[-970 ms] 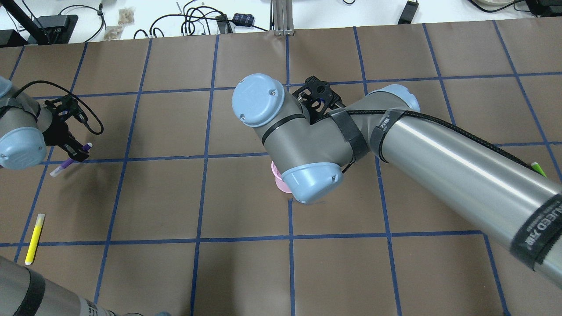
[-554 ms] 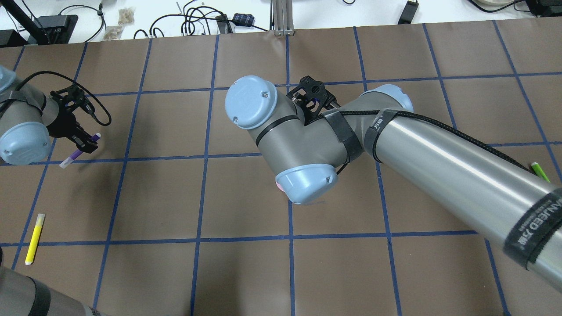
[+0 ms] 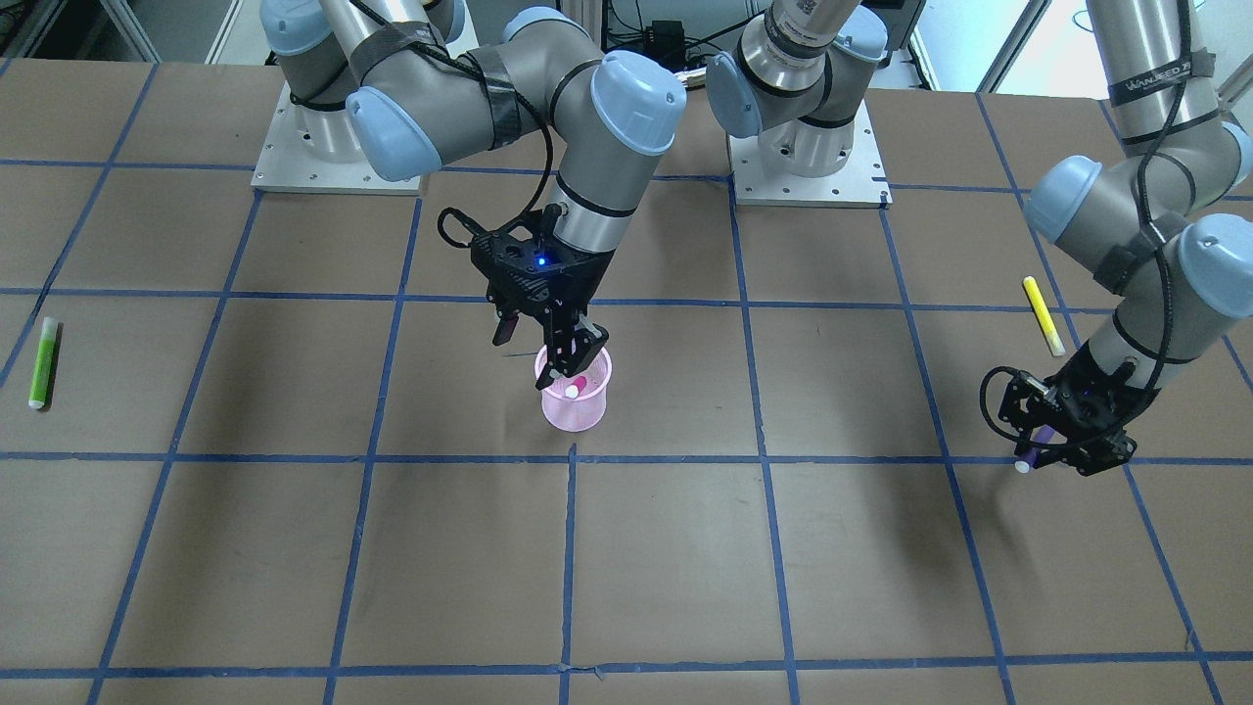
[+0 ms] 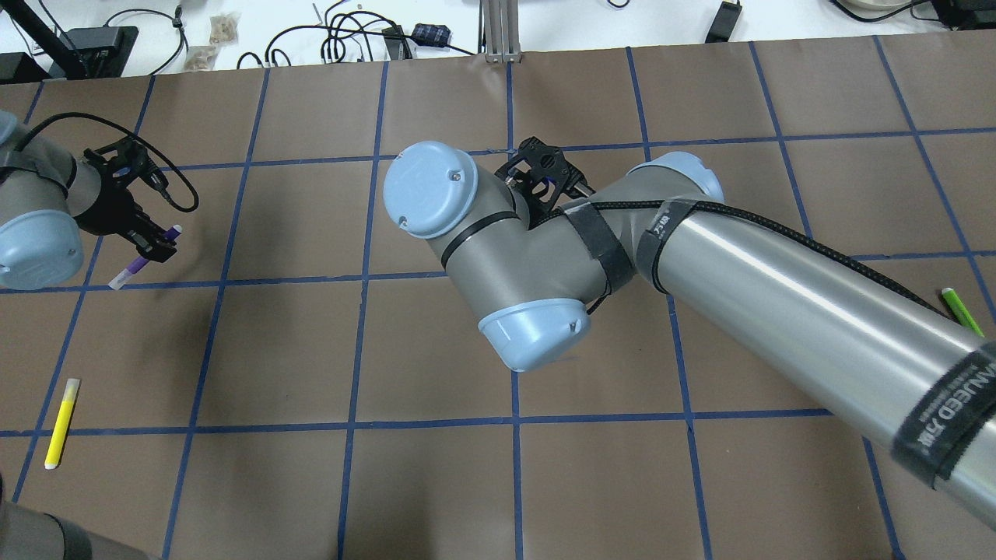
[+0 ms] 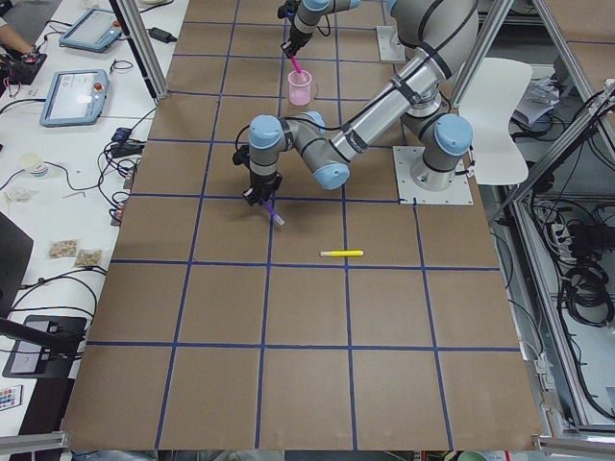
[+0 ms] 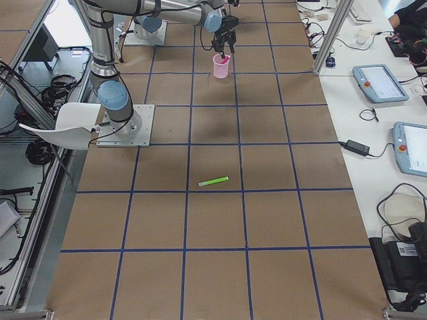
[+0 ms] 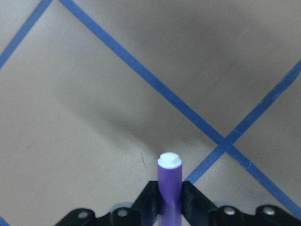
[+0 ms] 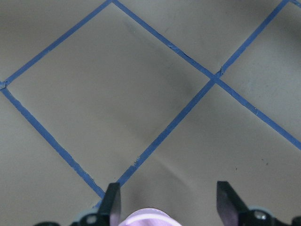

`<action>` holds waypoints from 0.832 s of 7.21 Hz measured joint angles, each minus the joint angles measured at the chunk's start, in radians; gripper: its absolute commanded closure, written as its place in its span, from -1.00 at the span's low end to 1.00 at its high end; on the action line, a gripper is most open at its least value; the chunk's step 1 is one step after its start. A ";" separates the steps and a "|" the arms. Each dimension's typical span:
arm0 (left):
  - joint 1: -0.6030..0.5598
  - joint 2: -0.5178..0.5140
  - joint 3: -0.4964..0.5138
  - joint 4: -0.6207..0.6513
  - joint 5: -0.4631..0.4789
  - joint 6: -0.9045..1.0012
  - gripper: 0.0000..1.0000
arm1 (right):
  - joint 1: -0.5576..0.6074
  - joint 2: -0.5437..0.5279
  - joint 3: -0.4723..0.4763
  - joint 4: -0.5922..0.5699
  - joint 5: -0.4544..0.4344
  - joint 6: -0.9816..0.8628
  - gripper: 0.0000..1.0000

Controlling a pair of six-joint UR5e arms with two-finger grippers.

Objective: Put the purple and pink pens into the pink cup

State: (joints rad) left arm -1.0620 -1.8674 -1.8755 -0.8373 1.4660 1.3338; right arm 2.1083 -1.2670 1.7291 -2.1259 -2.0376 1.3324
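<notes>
The pink cup (image 3: 578,406) stands upright near the table's middle, and the pink pen (image 3: 576,387) leans inside it. My right gripper (image 3: 568,364) hovers just above the cup's rim. In the right wrist view its fingers (image 8: 112,203) stand wide apart with nothing between them, and the cup's rim (image 8: 146,218) shows at the bottom edge. In the overhead view the right arm hides the cup. My left gripper (image 3: 1057,446) is shut on the purple pen (image 7: 169,181), which it holds a little above the table far to the cup's side, as the overhead view (image 4: 144,253) also shows.
A yellow pen (image 4: 61,422) lies near my left arm on the table. A green pen (image 3: 42,351) lies at the far side beyond my right arm. The table is brown with a blue tape grid (image 4: 358,280). Cables and gear (image 4: 350,35) lie past the far edge.
My left gripper has lifted the purple pen and carried it a little away from me and to the right. My right arm has shifted left and now covers the cup from overhead.
</notes>
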 measured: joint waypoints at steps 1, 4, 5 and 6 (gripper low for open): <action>-0.001 0.026 0.000 -0.016 -0.049 -0.015 1.00 | -0.020 -0.007 -0.022 0.004 0.004 -0.037 -0.84; -0.113 0.113 0.004 -0.053 -0.211 -0.252 1.00 | -0.218 -0.080 -0.077 0.058 0.074 -0.369 -1.00; -0.182 0.133 0.007 -0.051 -0.231 -0.407 1.00 | -0.322 -0.113 -0.082 0.090 0.122 -0.513 -1.00; -0.256 0.150 0.007 -0.046 -0.248 -0.556 1.00 | -0.416 -0.147 -0.084 0.144 0.159 -0.655 -1.00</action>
State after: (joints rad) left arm -1.3175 -1.7176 -1.8682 -0.8828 1.2176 0.7774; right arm 1.6919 -1.4136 1.6452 -1.9820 -1.8782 0.6775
